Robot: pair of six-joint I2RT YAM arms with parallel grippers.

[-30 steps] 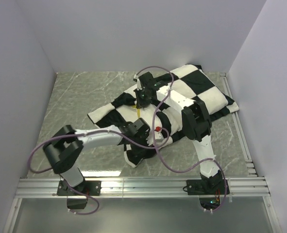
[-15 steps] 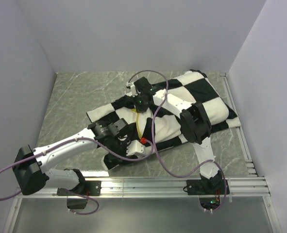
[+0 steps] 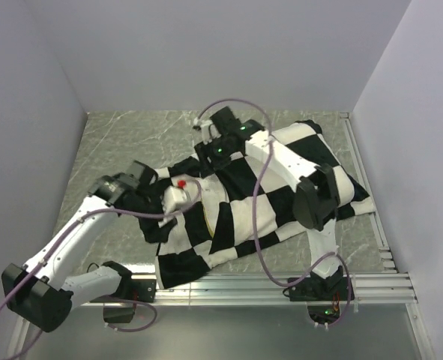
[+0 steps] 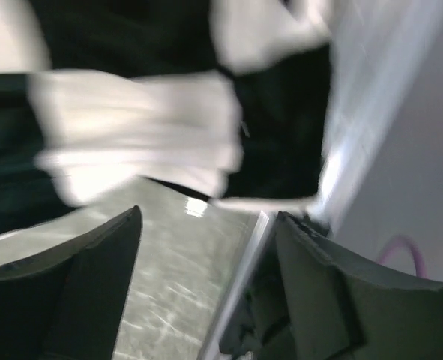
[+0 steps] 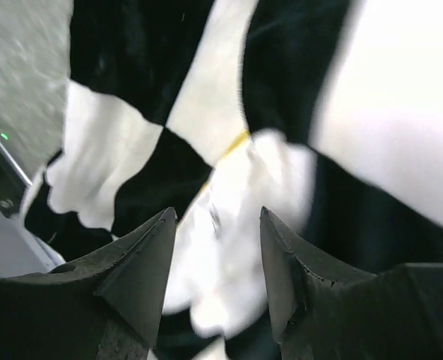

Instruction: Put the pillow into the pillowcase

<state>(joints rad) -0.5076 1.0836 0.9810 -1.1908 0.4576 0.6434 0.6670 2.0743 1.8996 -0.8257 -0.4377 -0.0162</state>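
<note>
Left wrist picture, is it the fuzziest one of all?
Yes: in the left wrist view the pillowcase is smeared, its squares running into each other; in the right wrist view the cloth is only soft at the edges, and the checks can be told apart; the top external view is sharp except for the moving arms.

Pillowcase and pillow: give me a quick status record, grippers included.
pillowcase: rumpled, spread across the table
pillow: mostly covered; cream patch with yellow edge shows in right wrist view
left gripper: open, empty
right gripper: open, empty, over the pillowcase
task state: cannot tell if pillow is fully inside
</note>
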